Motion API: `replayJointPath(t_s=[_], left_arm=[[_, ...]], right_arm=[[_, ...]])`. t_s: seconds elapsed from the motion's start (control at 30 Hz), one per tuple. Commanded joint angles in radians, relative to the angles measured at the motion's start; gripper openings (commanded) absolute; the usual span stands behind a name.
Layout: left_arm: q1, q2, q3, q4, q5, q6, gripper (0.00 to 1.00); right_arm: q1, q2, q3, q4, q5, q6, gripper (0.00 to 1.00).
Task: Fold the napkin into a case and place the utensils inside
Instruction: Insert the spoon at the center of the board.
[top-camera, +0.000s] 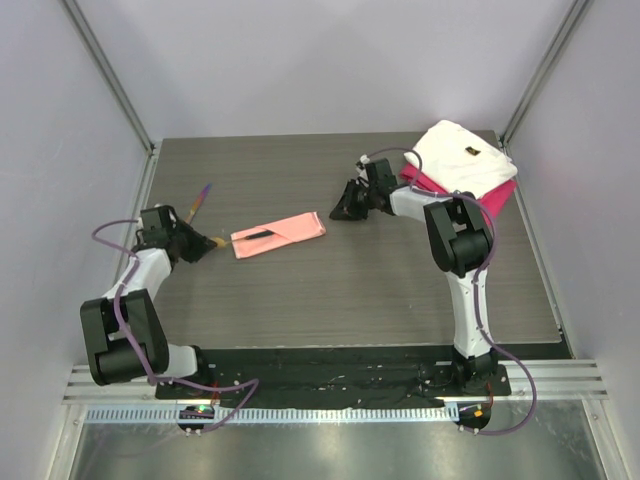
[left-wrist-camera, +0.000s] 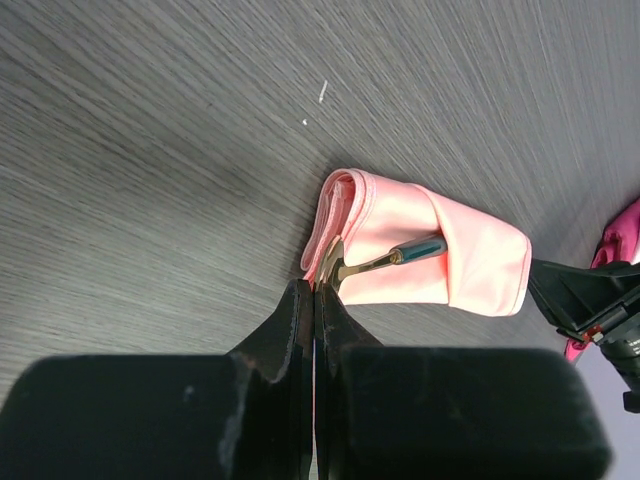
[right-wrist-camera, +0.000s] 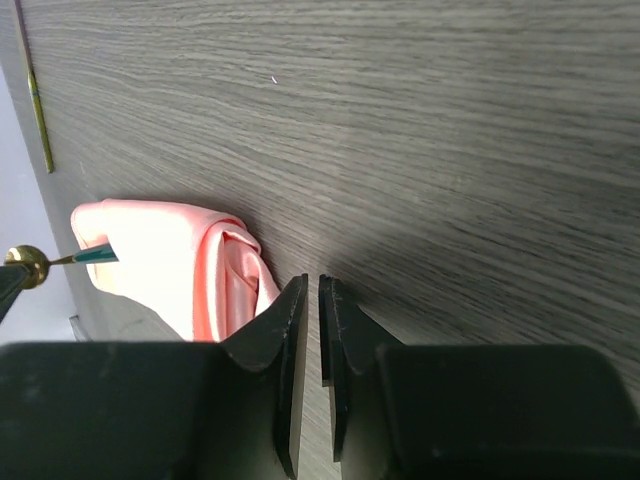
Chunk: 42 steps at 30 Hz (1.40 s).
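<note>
The salmon-pink napkin (top-camera: 279, 234) lies folded into a long narrow case at mid-table. My left gripper (top-camera: 207, 243) is at its left end, shut on the gold bowl (left-wrist-camera: 334, 268) of a spoon. The spoon's teal-green handle (left-wrist-camera: 420, 247) is tucked into the fold of the napkin (left-wrist-camera: 470, 262). A purple-handled utensil (top-camera: 201, 203) lies loose on the table behind my left gripper. My right gripper (top-camera: 340, 212) is just off the napkin's right end, low over the table, its jaws nearly together and empty. The right wrist view shows the napkin (right-wrist-camera: 170, 268) left of my fingertips (right-wrist-camera: 312, 283).
A folded white cloth (top-camera: 462, 157) lies on a folded magenta cloth (top-camera: 503, 194) at the back right corner. A thin utensil (right-wrist-camera: 35, 95) lies at the far left of the right wrist view. Grey walls enclose the table.
</note>
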<state>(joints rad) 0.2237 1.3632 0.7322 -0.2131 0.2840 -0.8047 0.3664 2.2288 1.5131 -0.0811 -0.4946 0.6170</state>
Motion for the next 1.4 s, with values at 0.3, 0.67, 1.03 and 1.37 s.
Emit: replayJointPath(t_s=[0.3,0.67,1.03,1.37], left_arm=[[-0.020,0.013,0.058,-0.029,0.009,-0.024,0.00],[-0.084,0.057,0.065,0.030,-0.006,-0.067,0.00],[-0.144,0.131,0.059,0.164,-0.011,-0.157,0.00],[-0.198,0.192,0.084,0.205,-0.042,-0.189,0.00]], right_arm=[[0.031,0.025,0.062,0.046,-0.025,0.043,0.18],[0.048,0.055,0.087,0.043,-0.022,0.056,0.18],[0.054,0.074,0.098,0.026,-0.022,0.049,0.18],[0.057,0.088,0.113,0.018,-0.027,0.046,0.17]])
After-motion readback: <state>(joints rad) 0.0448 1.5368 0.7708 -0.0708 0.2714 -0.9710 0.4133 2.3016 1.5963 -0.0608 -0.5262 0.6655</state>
